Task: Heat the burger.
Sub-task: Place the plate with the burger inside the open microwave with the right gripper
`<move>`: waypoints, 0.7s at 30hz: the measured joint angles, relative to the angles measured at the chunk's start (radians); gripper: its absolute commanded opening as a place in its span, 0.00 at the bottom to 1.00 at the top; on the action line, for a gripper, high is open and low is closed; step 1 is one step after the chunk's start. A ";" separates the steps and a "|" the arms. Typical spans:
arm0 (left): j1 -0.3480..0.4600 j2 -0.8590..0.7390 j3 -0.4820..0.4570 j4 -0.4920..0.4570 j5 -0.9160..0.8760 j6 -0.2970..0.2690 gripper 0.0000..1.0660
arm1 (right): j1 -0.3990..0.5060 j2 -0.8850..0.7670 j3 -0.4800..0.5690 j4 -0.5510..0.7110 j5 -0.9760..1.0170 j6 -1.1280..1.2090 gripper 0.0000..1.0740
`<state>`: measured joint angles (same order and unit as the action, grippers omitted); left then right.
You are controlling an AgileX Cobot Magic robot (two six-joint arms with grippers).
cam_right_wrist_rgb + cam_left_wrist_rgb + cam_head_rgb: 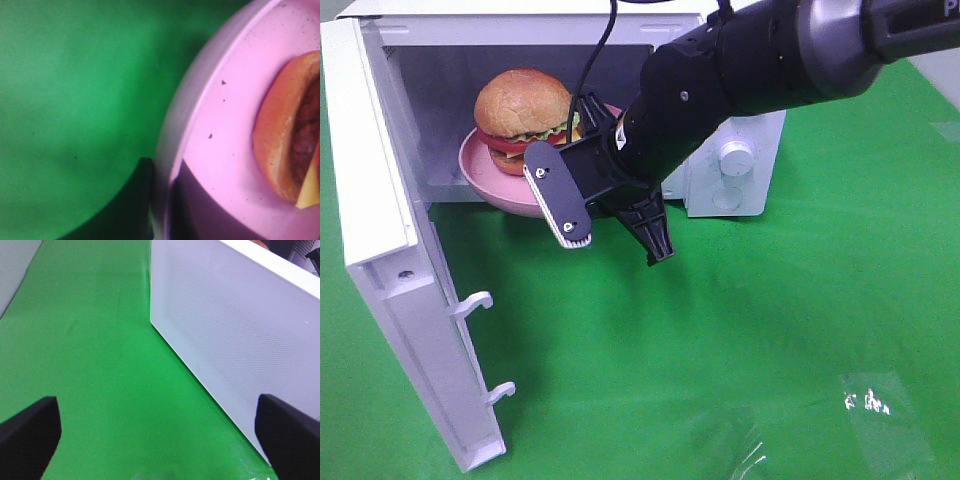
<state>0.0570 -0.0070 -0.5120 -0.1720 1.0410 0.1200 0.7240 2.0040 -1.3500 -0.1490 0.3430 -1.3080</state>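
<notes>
The burger (522, 110) has a golden bun, lettuce, tomato and a dark patty. It sits on a pink plate (485, 178) at the mouth of the open white microwave (520, 40), and the plate's front rim overhangs the opening. My right gripper (610, 228) reaches in from the right at the plate's near rim. In the right wrist view the gripper (161, 210) has its jaws close together astride the plate rim (172, 125), beside the burger (285, 130). My left gripper (160, 440) is open and empty over green cloth, and it is out of the exterior view.
The microwave door (390, 250) swings open to the left and stands forward over the table. The control panel with knobs (735, 160) is right of the cavity. A white perforated microwave panel (240, 330) stands close beside the left gripper. Clear plastic wrap (865, 405) lies front right.
</notes>
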 measured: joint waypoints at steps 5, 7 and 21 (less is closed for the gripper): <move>0.000 0.000 0.000 0.000 0.000 0.000 0.92 | 0.000 0.036 -0.044 -0.023 0.036 0.043 0.00; 0.000 0.000 0.000 0.000 0.000 0.000 0.92 | 0.000 0.054 -0.069 -0.027 0.054 0.074 0.00; 0.000 0.000 0.000 0.000 0.000 0.000 0.92 | 0.000 0.167 -0.292 -0.122 0.132 0.230 0.00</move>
<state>0.0570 -0.0070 -0.5120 -0.1720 1.0410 0.1200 0.7240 2.1710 -1.6420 -0.2710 0.4750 -1.0780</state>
